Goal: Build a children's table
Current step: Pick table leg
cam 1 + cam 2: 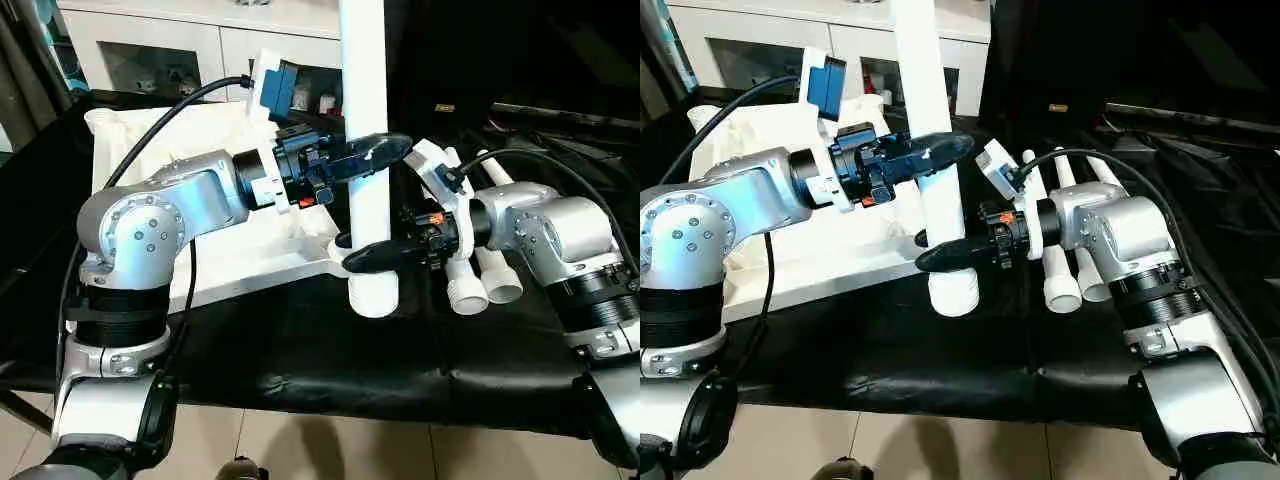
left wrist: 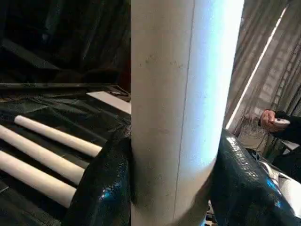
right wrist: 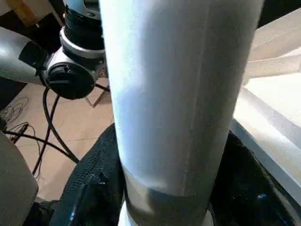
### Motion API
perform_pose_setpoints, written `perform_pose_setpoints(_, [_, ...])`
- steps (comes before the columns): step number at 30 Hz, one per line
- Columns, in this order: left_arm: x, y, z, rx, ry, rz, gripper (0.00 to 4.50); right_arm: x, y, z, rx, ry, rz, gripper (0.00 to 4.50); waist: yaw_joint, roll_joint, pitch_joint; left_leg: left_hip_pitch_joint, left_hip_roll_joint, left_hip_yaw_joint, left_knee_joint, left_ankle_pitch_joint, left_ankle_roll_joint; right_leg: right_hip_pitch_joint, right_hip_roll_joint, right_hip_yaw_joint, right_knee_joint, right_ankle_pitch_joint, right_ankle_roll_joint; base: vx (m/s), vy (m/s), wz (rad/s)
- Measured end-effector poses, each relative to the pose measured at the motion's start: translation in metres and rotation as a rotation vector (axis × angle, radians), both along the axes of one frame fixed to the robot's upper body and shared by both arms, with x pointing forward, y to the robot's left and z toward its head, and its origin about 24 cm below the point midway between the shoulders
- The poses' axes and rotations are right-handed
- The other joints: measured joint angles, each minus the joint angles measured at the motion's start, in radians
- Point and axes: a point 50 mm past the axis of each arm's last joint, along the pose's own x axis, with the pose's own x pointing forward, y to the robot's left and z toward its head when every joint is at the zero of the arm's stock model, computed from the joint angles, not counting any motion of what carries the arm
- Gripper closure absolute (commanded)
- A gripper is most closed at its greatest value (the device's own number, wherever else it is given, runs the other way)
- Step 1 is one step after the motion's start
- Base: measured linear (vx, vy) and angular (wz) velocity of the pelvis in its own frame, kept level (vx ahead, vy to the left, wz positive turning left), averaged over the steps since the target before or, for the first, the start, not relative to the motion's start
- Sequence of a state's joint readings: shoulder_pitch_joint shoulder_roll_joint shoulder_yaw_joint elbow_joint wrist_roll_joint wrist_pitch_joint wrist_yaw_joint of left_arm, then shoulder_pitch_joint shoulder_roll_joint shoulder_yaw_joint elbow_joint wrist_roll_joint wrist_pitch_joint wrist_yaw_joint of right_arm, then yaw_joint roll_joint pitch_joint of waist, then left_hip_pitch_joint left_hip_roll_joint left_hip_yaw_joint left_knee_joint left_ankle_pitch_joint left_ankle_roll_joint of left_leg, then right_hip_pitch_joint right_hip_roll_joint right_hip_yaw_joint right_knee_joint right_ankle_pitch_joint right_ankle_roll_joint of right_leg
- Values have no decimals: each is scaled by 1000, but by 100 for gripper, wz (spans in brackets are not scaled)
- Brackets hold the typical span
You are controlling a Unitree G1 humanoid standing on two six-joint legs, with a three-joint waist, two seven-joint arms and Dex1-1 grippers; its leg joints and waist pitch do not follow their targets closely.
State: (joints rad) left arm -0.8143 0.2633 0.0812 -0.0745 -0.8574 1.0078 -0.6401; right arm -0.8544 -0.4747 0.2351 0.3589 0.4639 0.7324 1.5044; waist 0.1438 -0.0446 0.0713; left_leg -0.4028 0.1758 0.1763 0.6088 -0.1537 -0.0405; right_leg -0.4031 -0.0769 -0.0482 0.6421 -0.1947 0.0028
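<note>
Left eye view: upright leg [image 1: 365, 120] of the children's table, held in the air at the near corner of the tabletop [image 1: 150, 135], which lies with its underside up on the black-covered bench [image 1: 300, 360]; left gripper [image 1: 365, 155] clasps the tube partway up, both fingers pressed against its sides as the left wrist view confirms; right gripper [image 1: 385, 255], at 6 o'clock from the left one, straddles the tube's lower end just above its foot, fingers flanking it closely, though whether they bear on it cannot be told; three spare legs [image 1: 480, 275] lie side by side on the bench at 3 o'clock from the upright leg; white cabinet [image 1: 200, 40] stands at 12 o'clock behind the tabletop. Judged progress: first leg is being passed from the left gripper to the right in the air, not visibly locked; three legs remain, then turning the table upright.
</note>
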Motion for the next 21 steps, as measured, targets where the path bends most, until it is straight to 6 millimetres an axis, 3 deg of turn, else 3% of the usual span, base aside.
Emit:
perform_pose_setpoints(3, [0,0,0,-1,1,-1,266,0,0,0,0,1,1,259,0,-3,0,0,0,0,0,0,0,0,0,0,0,0,0,0,0,0])
perform_pose_setpoints(5, [-1,0,0,-2,-2,1,196,0,0,0,1,2,2,259,0,-5,-1,0,0,0,0,0,0,0,0,0,0,0,0,0,0,0])
perform_pose_setpoints(8, [-2,-1,-1,-16,20,-9,194,-1,1,-1,9,11,9,259,0,-7,-1,0,0,0,0,0,0,0,0,0,1,0,0,0,0,0])
perform_pose_setpoints(9, [-3,-2,-1,-25,31,-13,171,-2,1,-3,20,17,10,259,0,-9,-1,0,0,0,1,0,0,0,0,0,1,0,0,0,0,0])
perform_pose_setpoints(13, [-1,-4,1,-61,27,14,149,-2,3,-7,43,29,-9,260,0,-10,-1,0,0,0,2,0,0,0,0,0,1,0,-1,0,0,0])
perform_pose_setpoints(17, [7,-2,16,-238,-86,183,148,0,7,-6,133,29,-79,260,0,-13,-1,0,0,-1,2,0,0,1,0,0,1,1,-1,0,0,0])
perform_pose_setpoints(21, [14,19,30,-395,-130,345,148,-6,1,-4,224,15,-160,260,2,-16,-2,1,0,-1,2,0,0,1,0,0,1,1,-1,0,0,0])
